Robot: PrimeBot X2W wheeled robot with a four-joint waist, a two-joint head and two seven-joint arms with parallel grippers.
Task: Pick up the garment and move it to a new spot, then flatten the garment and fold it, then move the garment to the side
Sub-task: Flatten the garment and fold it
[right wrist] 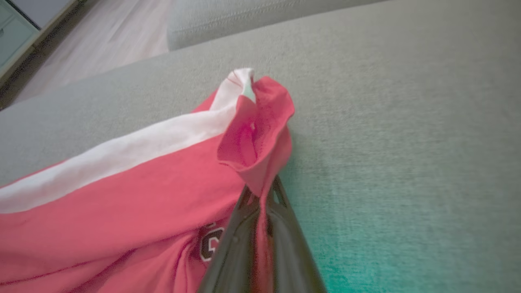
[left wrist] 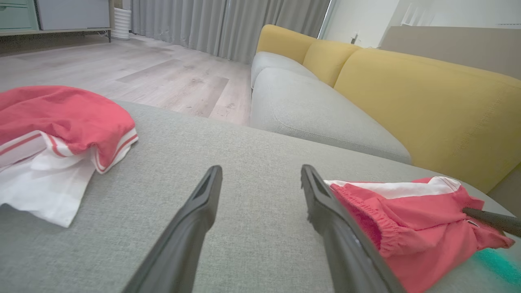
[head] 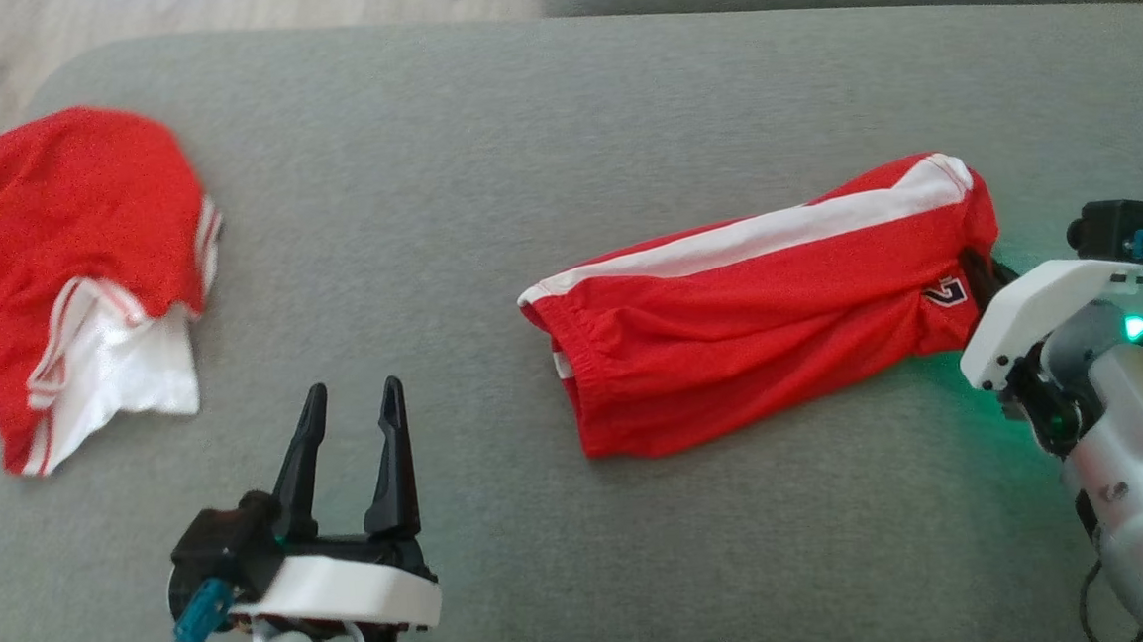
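Okay, right jaws clenched on a hem corner of the red shorts (head: 759, 309) at 3 o'clock on the grey cushion (head: 519, 116), left jaws spread and empty at 7 o'clock; thin pinch, so a lift could slip off or drag the bundle open.

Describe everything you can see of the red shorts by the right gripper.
The red shorts are of soft-looking fabric: broad white side stripe, gathered elastic waistband at the left end, small dark number patch near the right end. They lie folded lengthwise and wrinkled on the grey cushion. The right gripper is shut on their right-end hem.
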